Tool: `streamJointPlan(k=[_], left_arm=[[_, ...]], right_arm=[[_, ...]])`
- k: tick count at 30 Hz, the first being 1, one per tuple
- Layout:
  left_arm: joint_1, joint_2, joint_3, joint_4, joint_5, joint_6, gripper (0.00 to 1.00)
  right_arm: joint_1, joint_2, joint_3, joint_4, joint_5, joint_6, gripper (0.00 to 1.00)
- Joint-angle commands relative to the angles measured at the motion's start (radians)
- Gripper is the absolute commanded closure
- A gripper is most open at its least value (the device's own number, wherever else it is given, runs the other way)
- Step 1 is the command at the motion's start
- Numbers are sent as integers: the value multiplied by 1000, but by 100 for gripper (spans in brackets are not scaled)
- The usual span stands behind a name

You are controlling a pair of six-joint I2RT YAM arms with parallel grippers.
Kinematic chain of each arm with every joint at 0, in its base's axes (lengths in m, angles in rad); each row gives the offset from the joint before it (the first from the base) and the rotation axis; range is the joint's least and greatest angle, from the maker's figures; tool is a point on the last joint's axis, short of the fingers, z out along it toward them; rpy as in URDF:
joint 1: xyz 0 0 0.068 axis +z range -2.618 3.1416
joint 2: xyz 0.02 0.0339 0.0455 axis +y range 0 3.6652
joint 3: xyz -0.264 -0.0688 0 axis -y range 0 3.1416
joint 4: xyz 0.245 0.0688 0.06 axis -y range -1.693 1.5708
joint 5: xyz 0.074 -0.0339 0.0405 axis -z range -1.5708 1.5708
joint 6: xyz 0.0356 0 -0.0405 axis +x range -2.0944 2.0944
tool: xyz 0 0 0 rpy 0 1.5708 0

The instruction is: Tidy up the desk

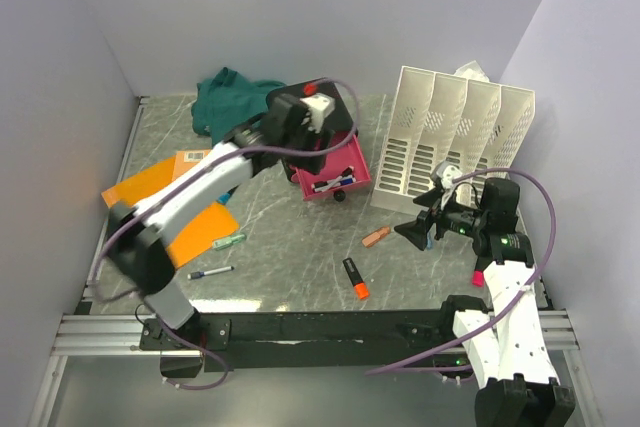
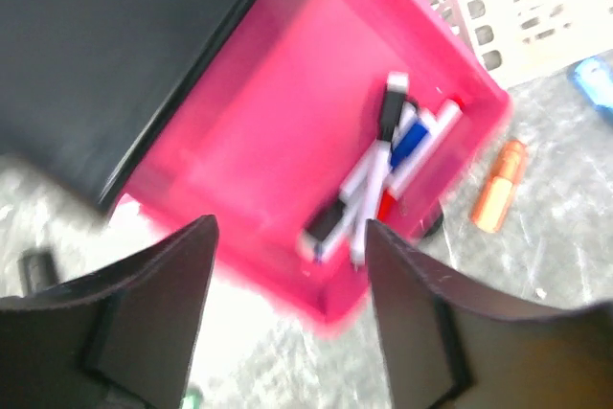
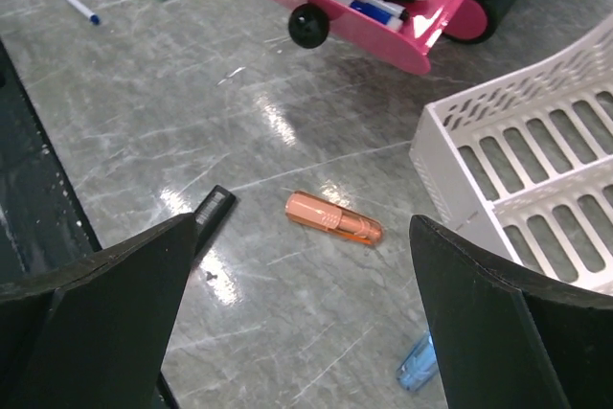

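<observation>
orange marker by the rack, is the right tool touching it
Apart. Right wrist view: orange marker lies on the desk, bare marble between it and the right tool.

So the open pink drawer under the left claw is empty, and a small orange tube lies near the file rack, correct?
Not empty: the left wrist view shows several markers lying in the pink drawer. The rest stands: left claw above it, small orange tube near the file rack.

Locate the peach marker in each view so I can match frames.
Top external: peach marker lies centre-right on the desk, below the white rack.
Left wrist: right side, just past the pink drawer's corner.
Right wrist: picture centre, lying on bare stone.
Shared landmark: the pink drawer, seen in all three.
</observation>
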Motion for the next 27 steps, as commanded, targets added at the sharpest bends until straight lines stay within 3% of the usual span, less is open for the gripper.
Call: streamJointPlan(k=[1, 3, 6, 7, 10, 14, 17, 27], left_arm=[[20, -358, -254, 217, -63, -83, 23], [47, -527, -371, 260, -54, -148, 15], [133, -752, -595, 314, -47, -234, 1], [179, -806, -690, 319, -57, -250, 1], [231, -1000, -809, 291, -131, -287, 0], [238, -1169, -852, 204, -269, -308, 0], [238, -1276, -883, 169, -380, -319, 0], [236, -1549, -949, 158, -566, -370, 0]], right_arm=[[41, 44, 52, -81, -66, -124, 0], [103, 101, 98, -106, -2, -154, 0], [365, 185, 192, -140, 194, -172, 0], [484, 208, 238, -143, 239, -168, 0], [650, 341, 346, -151, 348, -152, 0], [979, 593, 524, -174, 500, -122, 1], [1136, 798, 670, -143, 548, -59, 2], [1315, 1357, 1140, -91, 615, 56, 9]])
